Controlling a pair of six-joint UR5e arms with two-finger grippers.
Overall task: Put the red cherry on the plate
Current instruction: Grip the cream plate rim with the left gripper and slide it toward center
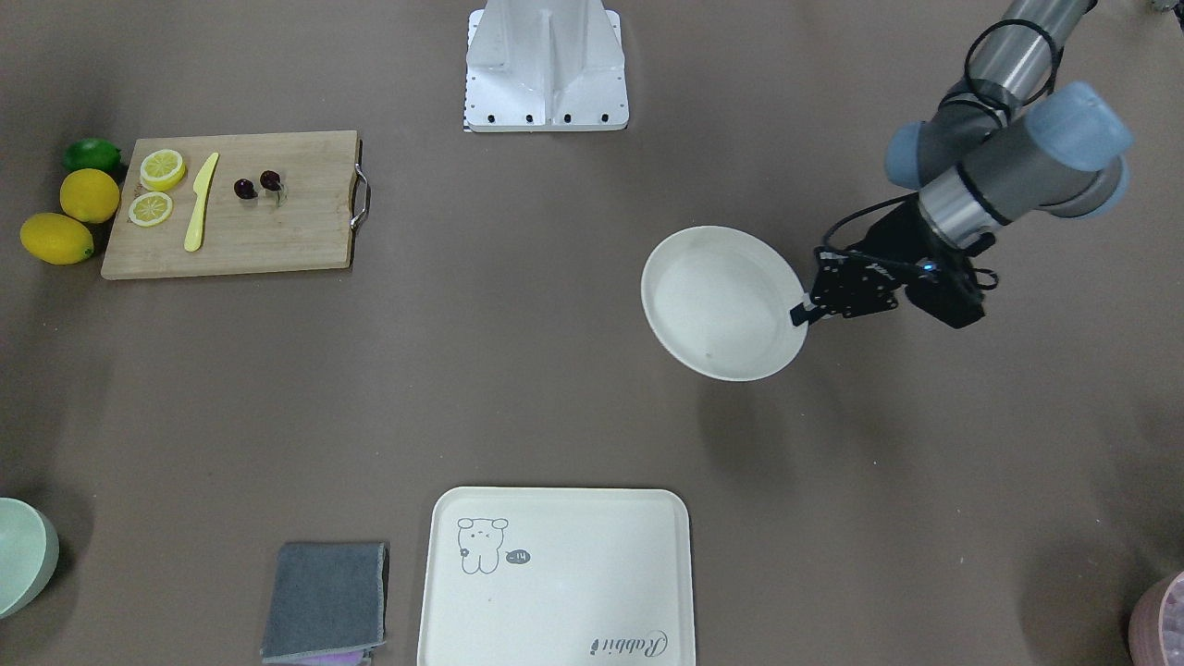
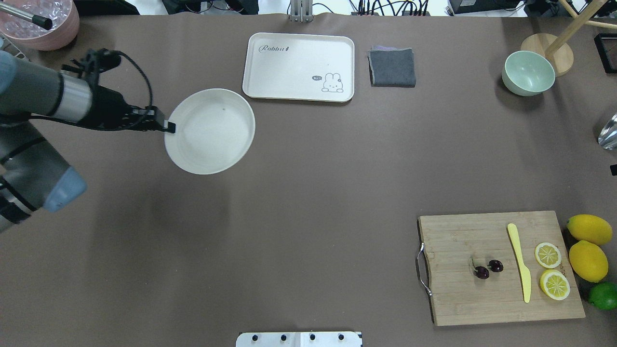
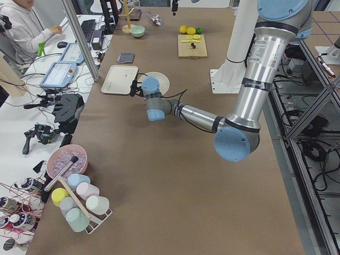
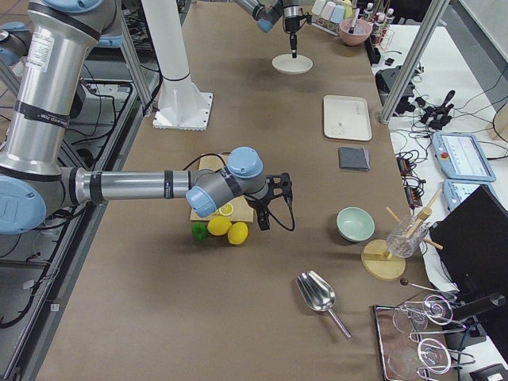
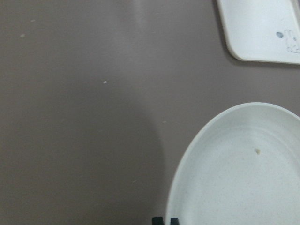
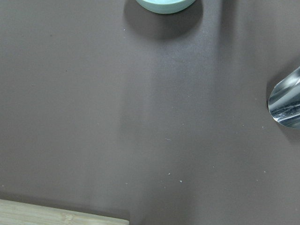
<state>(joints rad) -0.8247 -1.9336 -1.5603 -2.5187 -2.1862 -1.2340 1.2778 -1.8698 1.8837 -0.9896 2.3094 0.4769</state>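
Observation:
The red cherry (image 2: 487, 268), a dark pair on one stem, lies on the wooden cutting board (image 2: 482, 299) at the near right, also seen from the front as the cherry (image 1: 257, 185). The round cream plate (image 2: 209, 131) hangs above the table at the far left and casts a shadow below it. My left gripper (image 2: 168, 126) is shut on the plate's rim; the plate (image 5: 243, 173) fills the lower right of the left wrist view. My right gripper (image 4: 274, 202) shows only in the exterior right view, above the lemons, and is open.
A yellow knife (image 2: 519, 262), lemon slices (image 2: 548, 254), whole lemons (image 2: 588, 260) and a lime (image 2: 603, 295) are on or beside the board. The rabbit tray (image 2: 299, 65), grey cloth (image 2: 392, 67) and green bowl (image 2: 529, 72) line the far edge. A metal scoop (image 6: 286, 103) lies right.

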